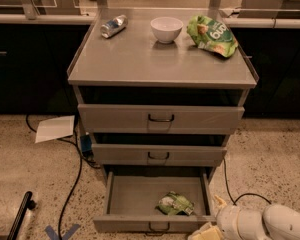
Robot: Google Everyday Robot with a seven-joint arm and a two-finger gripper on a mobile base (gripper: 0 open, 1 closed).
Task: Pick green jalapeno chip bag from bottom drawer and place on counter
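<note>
1. Grey metal drawer cabinet, three drawers, standing on a speckled floor.
2. Counter: the cabinet's flat brushed top with low side rims. We list three things on it, all along the far edge.
3. Top drawer and middle drawer: both pushed in, each with a small black loop handle.
4. Bottom drawer: pulled out, interior in view.
5. White robot arm: low at the right, just beside the bottom drawer's front right corner.
6. Large bright green bag with white lettering: lying on the counter's far right corner.
7. Sheet of white paper: flat on the floor left of the cabinet, with a black cable running past it.
8. Pincer: at the drawer's front right corner, outside the drawer. We see its two cream fingers spread apart, released, with nothing grasped.
9. White bowl: upright at the far middle of the counter.
10. Silver can: on its side at the counter's far left.
11. Green jalapeno chip bag: crumpled, lying on the bottom drawer's floor near the front right, close to the pincer but apart from it.
</note>
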